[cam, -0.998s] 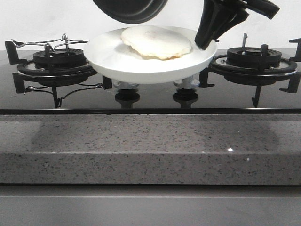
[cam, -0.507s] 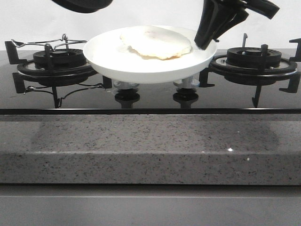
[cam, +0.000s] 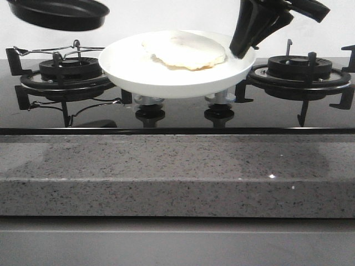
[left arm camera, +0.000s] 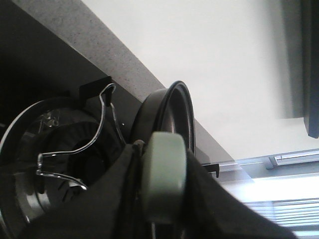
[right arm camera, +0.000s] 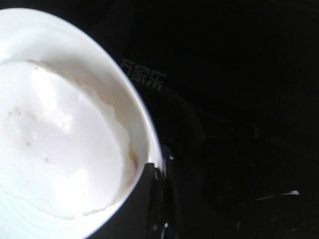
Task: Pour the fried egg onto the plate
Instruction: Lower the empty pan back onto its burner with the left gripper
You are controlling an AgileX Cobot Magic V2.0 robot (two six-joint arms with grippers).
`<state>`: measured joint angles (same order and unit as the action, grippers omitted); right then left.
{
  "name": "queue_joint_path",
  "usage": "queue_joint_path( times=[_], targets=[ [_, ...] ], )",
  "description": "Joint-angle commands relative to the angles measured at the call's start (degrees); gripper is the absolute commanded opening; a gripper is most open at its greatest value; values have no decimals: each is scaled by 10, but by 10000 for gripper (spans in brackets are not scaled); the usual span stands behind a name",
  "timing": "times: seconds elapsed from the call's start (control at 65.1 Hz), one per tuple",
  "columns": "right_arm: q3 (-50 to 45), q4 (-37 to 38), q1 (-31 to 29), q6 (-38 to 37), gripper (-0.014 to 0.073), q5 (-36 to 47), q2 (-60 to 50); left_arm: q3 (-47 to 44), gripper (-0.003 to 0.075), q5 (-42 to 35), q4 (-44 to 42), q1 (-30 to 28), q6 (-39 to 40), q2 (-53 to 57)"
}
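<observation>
Now I see fried egg (cam: 184, 50) pale side up on plate (cam: 138, 69), long axis left-right; right gripper (cam: 242, 51) clamps plate rim above hob centre; left gripper (left arm camera: 162, 219) clamped on pan (cam: 58, 14).

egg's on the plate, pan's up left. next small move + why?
Probably lower the left arm to set the black frying pan on the left burner. The fried egg already lies on the white plate, which the right gripper holds by its rim above the stove, and the pan hangs empty above that burner, gripped by its handle.
</observation>
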<state>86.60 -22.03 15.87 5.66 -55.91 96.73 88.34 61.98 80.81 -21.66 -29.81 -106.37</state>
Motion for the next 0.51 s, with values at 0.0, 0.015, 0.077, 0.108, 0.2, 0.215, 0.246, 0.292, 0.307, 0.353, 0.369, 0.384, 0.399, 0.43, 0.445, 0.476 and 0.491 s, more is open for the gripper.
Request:
queue_joint_path(
  times=[0.0, 0.015, 0.077, 0.108, 0.2, 0.215, 0.246, 0.292, 0.307, 0.353, 0.369, 0.384, 0.399, 0.43, 0.445, 0.476, 0.491],
  targets=[
    [16, -18, 0, 5, -67, 25, -31, 20, -19, 16, 66, -2, 10, 11],
    [16, -18, 0, 5, -67, 25, -31, 20, -19, 16, 68, -2, 10, 10],
    [16, -18, 0, 5, -67, 25, -31, 20, -19, 16, 70, -2, 10, 1],
    [16, -18, 0, 5, -67, 25, -31, 20, -19, 16, 70, -2, 10, -3],
    [16, -18, 0, 5, -67, 25, -31, 20, -15, 17, 71, -2, 10, -12],
    [16, -18, 0, 5, -67, 25, -31, 20, -13, 17, 69, -2, 10, -13],
    [16, -18, 0, 5, -67, 25, -31, 20, 0, 16, 69, -2, 11, -15],
    [16, -18, 0, 5, -67, 25, -31, 20, 44, 16, 69, -2, 11, -16],
    [16, -18, 0, 5, -67, 25, -31, 20, 71, 16, 69, -2, 11, -16],
    [16, -18, 0, 5, -67, 25, -31, 20, 127, 16, 69, -2, 11, -17],
    [16, -18, 0, 5, -67, 25, -31, 20, 165, 16, 69, -2, 11, -17],
    [16, -18, 0, 5, -67, 25, -31, 20, 192, 16, 69, -2, 11, -17],
    [16, -18, 0, 5, -67, 25, -31, 20, 220, 16, 69, -2, 11, -17],
    [16, -18, 0, 5, -67, 25, -31, 20, 291, 16, 69, -2, 11, -17],
    [16, -18, 0, 5, -67, 25, -31, 20, 335, 16, 69, -2, 11, -17],
    [16, -18, 0, 5, -67, 25, -31, 20, 377, 16, 69, -2, 11, -17],
    [16, -18, 0, 5, -67, 25, -31, 20, 404, 16, 69, -2, 11, -17]
  ],
)
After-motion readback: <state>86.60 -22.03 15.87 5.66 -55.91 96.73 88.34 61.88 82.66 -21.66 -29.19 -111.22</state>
